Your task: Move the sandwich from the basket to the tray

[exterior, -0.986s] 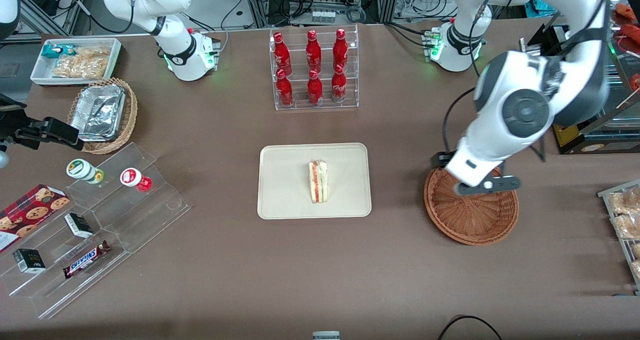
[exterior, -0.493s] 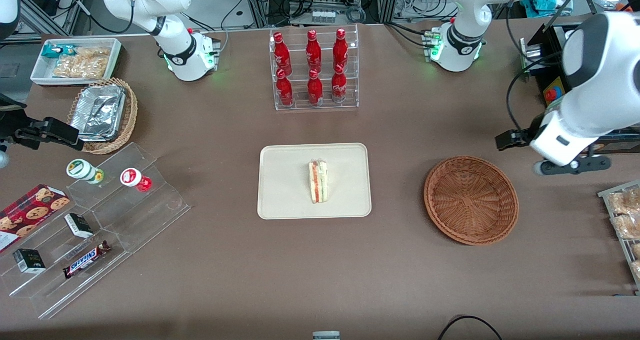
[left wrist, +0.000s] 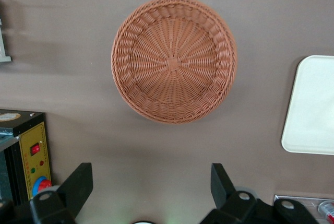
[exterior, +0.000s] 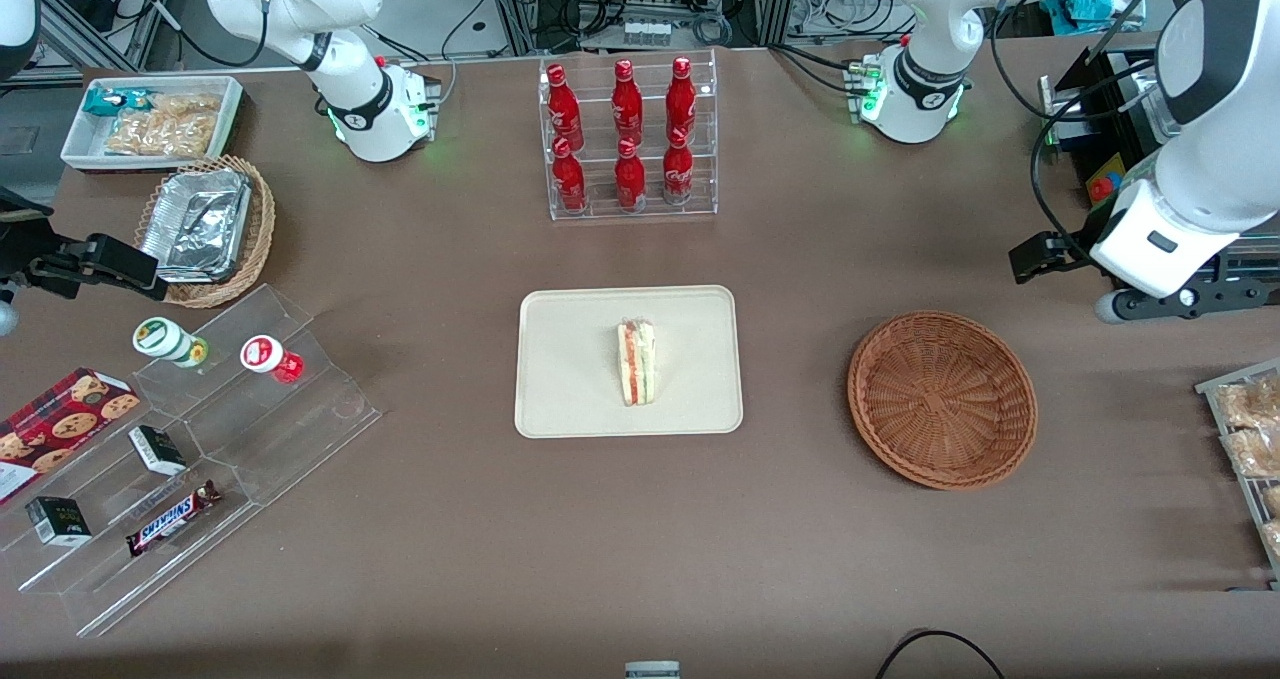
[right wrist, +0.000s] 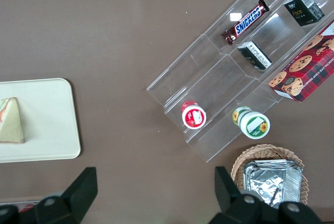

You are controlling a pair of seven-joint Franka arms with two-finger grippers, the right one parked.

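The sandwich [exterior: 636, 363], a wrapped white wedge with red and green filling, lies in the middle of the cream tray [exterior: 570, 379]. It also shows in the right wrist view [right wrist: 10, 122] on the tray [right wrist: 47, 125]. The reddish-brown wicker basket [exterior: 942, 399] is empty and sits beside the tray, toward the working arm's end. My left gripper [exterior: 1120, 279] hangs high above the table, past the basket toward the working arm's end. In the left wrist view the gripper [left wrist: 150, 182] is open and empty, with the basket [left wrist: 174, 59] and a tray corner [left wrist: 313, 109] below.
An acrylic rack of red bottles [exterior: 628, 139] stands farther from the front camera than the tray. A black control box [exterior: 1110, 174] and a rack of snacks [exterior: 1250, 439] lie at the working arm's end. Acrylic steps with snacks [exterior: 190, 439] lie at the parked arm's end.
My left gripper has left the space over the basket, moved toward the working arm's end of the table and risen. The sandwich, tray and basket have not moved.
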